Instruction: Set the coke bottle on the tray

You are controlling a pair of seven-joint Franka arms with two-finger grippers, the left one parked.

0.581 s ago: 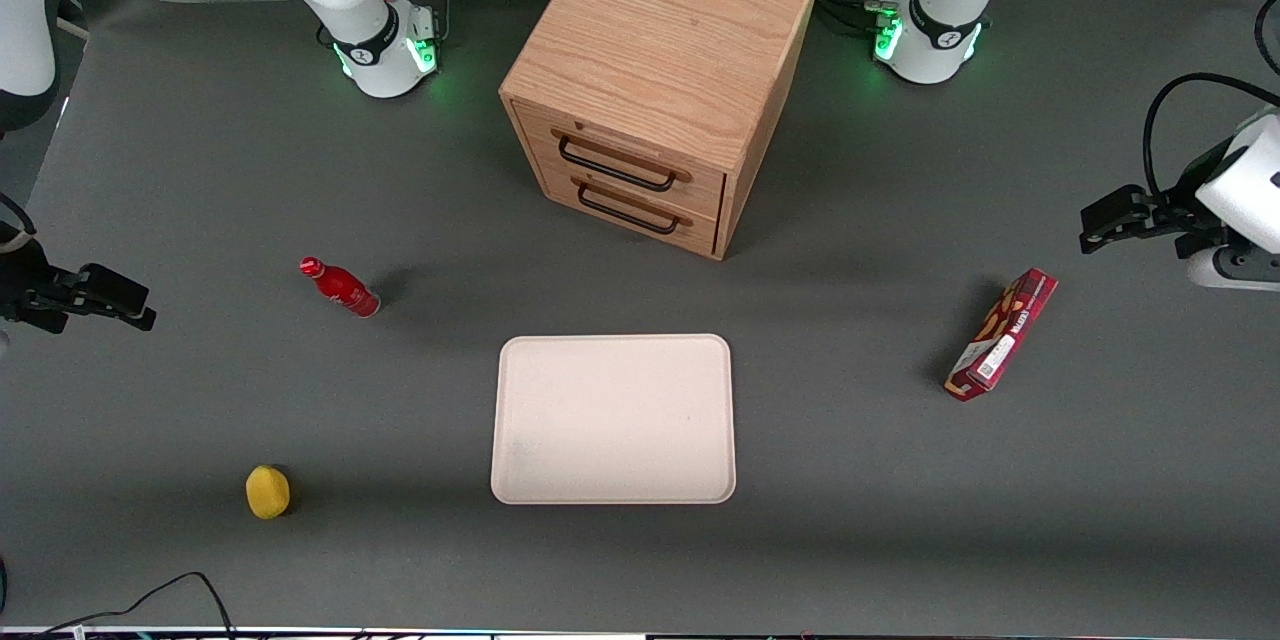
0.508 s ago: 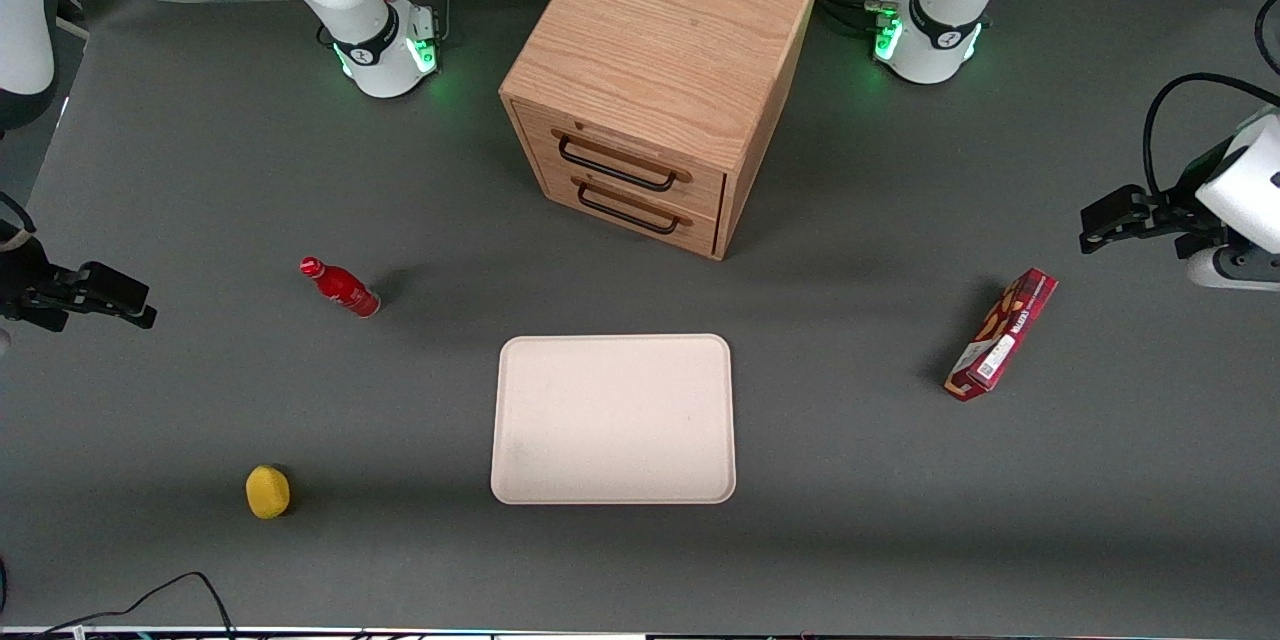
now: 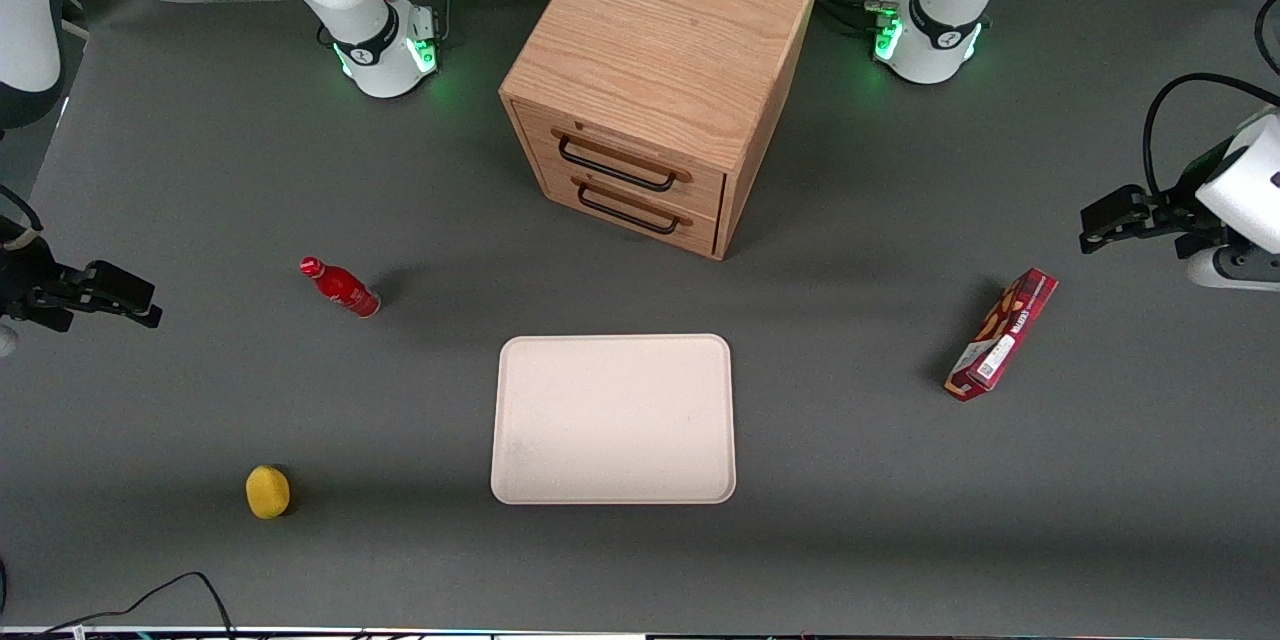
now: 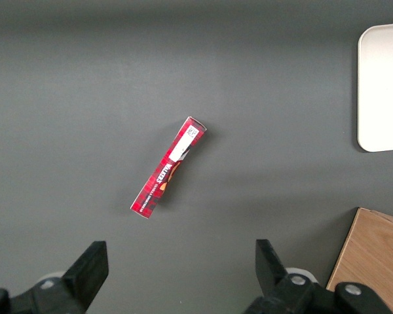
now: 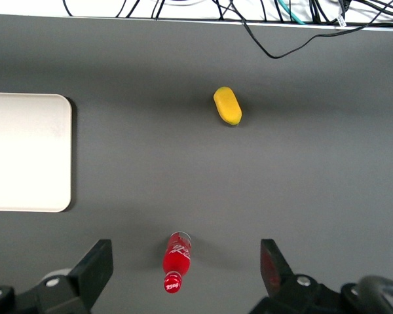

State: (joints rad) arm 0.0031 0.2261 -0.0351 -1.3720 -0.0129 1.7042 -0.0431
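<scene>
On the dark grey table (image 3: 900,520), the coke bottle (image 3: 340,287) stands apart from the cream tray (image 3: 613,418), toward the working arm's end. The gripper (image 5: 183,275) hovers above it, fingers spread wide. The right wrist and front views show black cables (image 5: 275,26) along the table's edge.

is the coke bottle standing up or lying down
Standing: the coke bottle is upright on the table. The open gripper hovers above it.
</scene>
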